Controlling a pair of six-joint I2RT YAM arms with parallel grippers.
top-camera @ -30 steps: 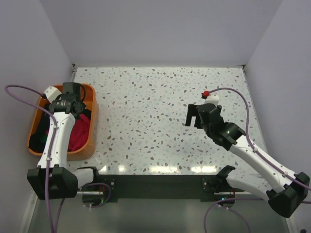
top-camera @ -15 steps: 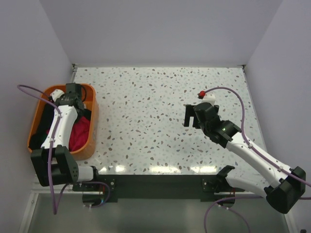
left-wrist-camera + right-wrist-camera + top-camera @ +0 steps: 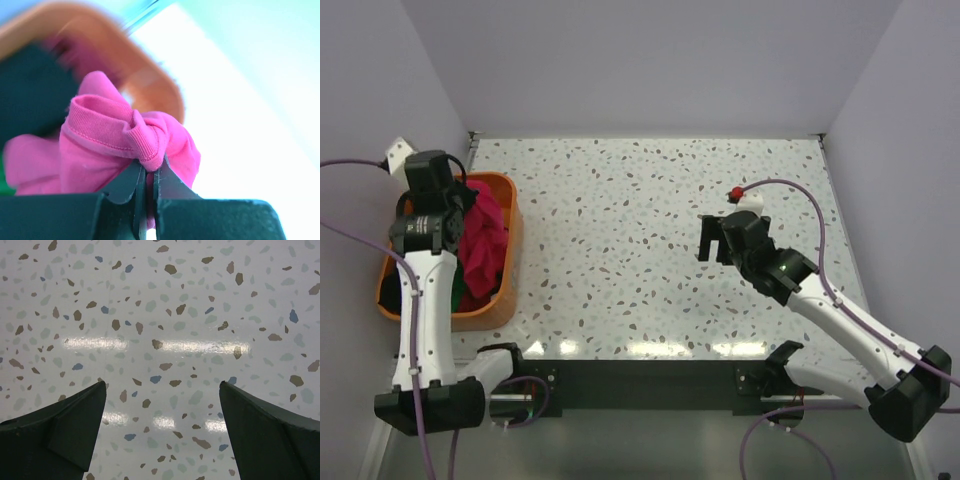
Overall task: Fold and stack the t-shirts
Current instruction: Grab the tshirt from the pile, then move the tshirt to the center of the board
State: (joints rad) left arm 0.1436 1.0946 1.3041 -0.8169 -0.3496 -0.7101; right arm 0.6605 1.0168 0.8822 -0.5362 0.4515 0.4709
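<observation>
My left gripper (image 3: 458, 207) (image 3: 149, 167) is shut on a bunched fold of the crimson-pink t-shirt (image 3: 485, 236) (image 3: 115, 145), whose ribbed hem shows between the jaws. The shirt hangs raised, partly above the orange tub (image 3: 513, 243). Underneath in the tub lie a green t-shirt (image 3: 456, 288) and a black one (image 3: 391, 291) (image 3: 30, 95). Over the speckled table (image 3: 620, 230), well to the right, my right gripper (image 3: 712, 241) (image 3: 162, 390) stands open with nothing between its fingers.
The orange tub's rim (image 3: 150, 75) sits at the table's left edge against the left wall. White walls close the table at the back and both sides. Purple cables loop from both arms.
The left gripper went from open to shut on the crimson-pink t-shirt down in the tub and has lifted it up and back. The right arm shifted only slightly.
</observation>
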